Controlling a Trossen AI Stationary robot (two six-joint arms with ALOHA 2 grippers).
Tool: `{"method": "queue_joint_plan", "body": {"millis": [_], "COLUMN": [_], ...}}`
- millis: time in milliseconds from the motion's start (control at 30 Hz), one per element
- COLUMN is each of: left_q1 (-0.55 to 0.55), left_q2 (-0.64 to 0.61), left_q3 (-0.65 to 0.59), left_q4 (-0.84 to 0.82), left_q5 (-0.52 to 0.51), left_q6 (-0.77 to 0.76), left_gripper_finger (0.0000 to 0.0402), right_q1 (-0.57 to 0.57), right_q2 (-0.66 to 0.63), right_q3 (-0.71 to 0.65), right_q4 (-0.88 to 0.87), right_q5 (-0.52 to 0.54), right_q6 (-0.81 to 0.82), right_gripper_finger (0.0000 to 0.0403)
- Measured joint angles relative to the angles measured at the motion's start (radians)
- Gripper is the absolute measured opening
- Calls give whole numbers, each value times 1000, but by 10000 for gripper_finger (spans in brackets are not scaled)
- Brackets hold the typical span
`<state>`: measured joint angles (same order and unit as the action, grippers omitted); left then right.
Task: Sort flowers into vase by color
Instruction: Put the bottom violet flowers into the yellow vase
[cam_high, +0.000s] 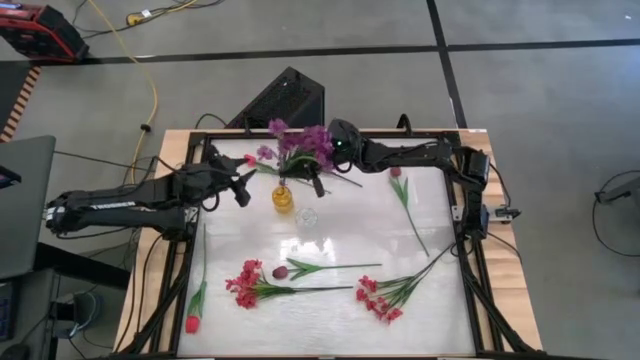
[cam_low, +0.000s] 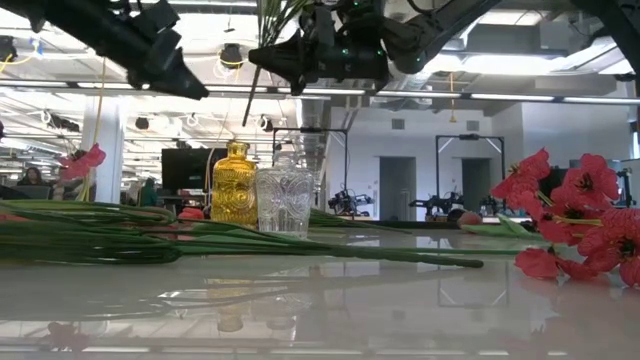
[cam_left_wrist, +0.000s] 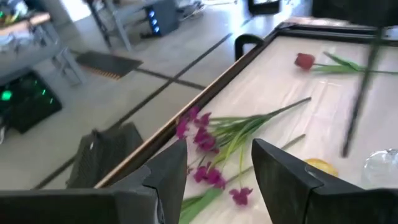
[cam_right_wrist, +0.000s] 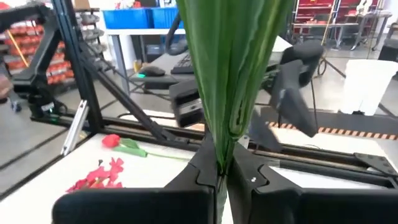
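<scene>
- The purple spray hangs above the far middle of the desk, blossoms up, its leaves and stem pinched in the right claw, which is clamped shut on the green bundle.
- By its look it is light, with a thin springy stem and soft floppy blossoms; the firm place to hold is the bunched stem below the leaves, never the heads.
- The stem end dangles just over the yellow vase; the narrow neck will likely need the stem kept near upright.
- A clear glass vase stands just beside the yellow one; both look breakable and easy to tip.
- The left claw hovers near the spray, fingers spread, holding nothing.
- Other flowers lie flat on the desk: red-pink sprays near the front, tulips at the sides.
</scene>
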<state>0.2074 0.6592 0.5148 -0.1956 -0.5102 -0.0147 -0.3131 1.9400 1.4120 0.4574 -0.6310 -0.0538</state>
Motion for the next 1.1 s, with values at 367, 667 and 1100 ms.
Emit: {"method": "queue_joint_plan", "body": {"millis": [367, 667, 1100], "left_q1": [0, 0, 0], "left_q2": [57, 97, 98], "left_q3": [0, 0, 0], "left_q4": [-10, -8, 0], "left_q5": [2, 9, 9], "left_q6": [-38, -52, -45], "left_gripper_finger": [171, 171, 171], "right_q1": [90, 73, 49], "right_q2": [5, 5, 27], "right_q3": [0, 0, 0], "right_q4": [-65, -50, -23], "right_q5": [193, 195, 191], "right_q6": [-130, -131, -91], "right_gripper_finger": [38, 38, 39]}}
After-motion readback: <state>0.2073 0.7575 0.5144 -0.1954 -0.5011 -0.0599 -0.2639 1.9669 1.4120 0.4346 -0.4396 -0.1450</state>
